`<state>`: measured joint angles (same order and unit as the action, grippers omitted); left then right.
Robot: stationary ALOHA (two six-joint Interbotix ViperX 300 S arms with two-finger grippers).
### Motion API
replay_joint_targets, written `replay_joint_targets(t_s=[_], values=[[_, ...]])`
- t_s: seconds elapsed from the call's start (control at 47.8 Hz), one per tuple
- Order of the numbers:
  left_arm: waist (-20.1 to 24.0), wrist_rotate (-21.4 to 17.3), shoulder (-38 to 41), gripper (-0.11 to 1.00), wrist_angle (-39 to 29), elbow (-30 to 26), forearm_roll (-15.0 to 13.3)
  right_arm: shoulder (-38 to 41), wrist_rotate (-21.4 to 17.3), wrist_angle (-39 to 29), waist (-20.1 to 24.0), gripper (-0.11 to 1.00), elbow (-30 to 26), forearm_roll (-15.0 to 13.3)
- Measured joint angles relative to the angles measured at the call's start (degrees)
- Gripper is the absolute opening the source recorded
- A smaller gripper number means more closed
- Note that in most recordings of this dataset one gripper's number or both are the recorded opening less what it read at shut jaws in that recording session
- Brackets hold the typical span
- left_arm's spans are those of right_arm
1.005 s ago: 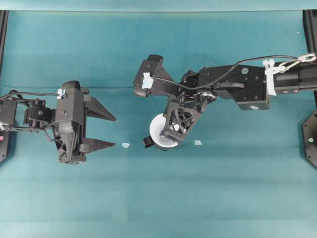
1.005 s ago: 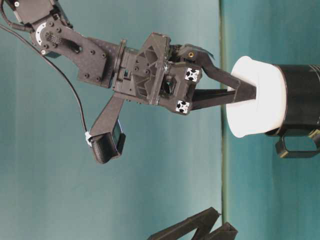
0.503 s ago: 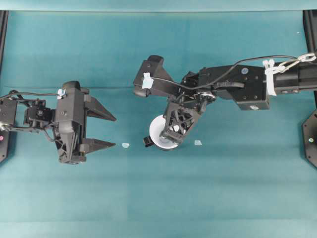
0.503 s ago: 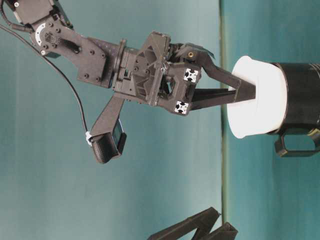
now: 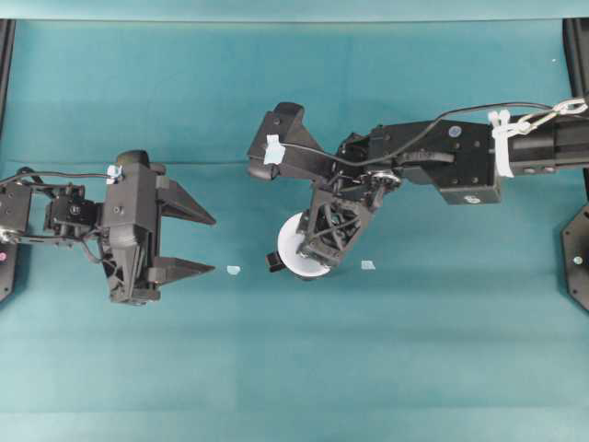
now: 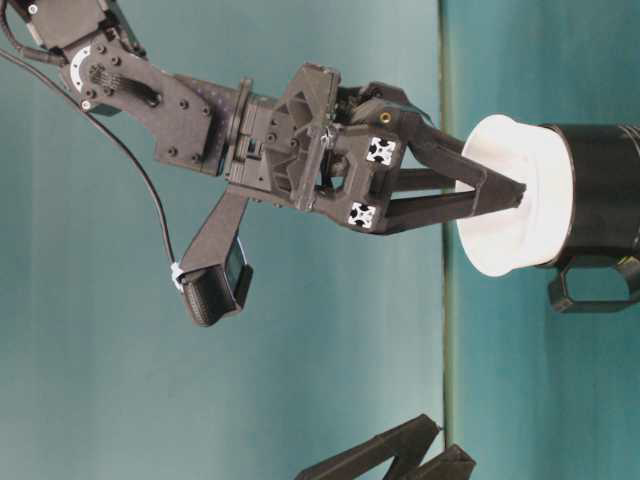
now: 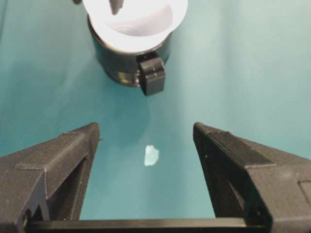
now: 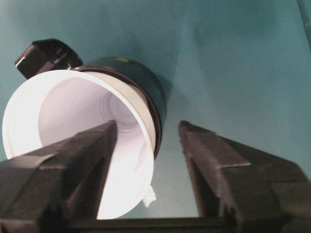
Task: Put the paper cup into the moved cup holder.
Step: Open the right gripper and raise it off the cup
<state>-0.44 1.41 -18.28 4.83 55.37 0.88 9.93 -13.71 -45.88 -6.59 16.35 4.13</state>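
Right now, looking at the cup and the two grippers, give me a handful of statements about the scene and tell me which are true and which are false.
1. The paper cup sits inside the cup holder. True.
2. The right gripper is clamped shut on the cup's rim. False: its jaws stand apart, one finger inside the cup and one outside the wall.
3. The left gripper holds the cup holder. False: it is open and empty, apart from the holder.
4. The holder's handle points toward the left gripper. True.
5. The cup lies tipped over on the table. False: it stands upright in the holder.
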Motion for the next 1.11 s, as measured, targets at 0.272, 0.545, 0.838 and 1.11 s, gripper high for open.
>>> replay_joint_targets(t_s=[0.272, 0.545, 0.838, 1.11], values=[[0.00, 0.09, 0.00, 0.78, -0.09, 0.00, 0.00, -0.18, 0.00, 0.00, 0.00, 0.68, 0.09, 0.00], [0.00, 0.00, 0.09, 0.78, 0.00, 0.00, -0.09, -0.70, 0.00, 0.00, 0.00, 0.68, 0.00, 0.00], [0.00, 0.00, 0.09, 0.78, -0.09, 0.00, -0.09, -3.78, 0.00, 0.35, -0.09, 0.68, 0.09, 0.00], [0.00, 0.00, 0.09, 0.78, -0.09, 0.00, 0.00, -6.77, -0.09, 1.76, 0.09, 0.68, 1.05, 0.00]])
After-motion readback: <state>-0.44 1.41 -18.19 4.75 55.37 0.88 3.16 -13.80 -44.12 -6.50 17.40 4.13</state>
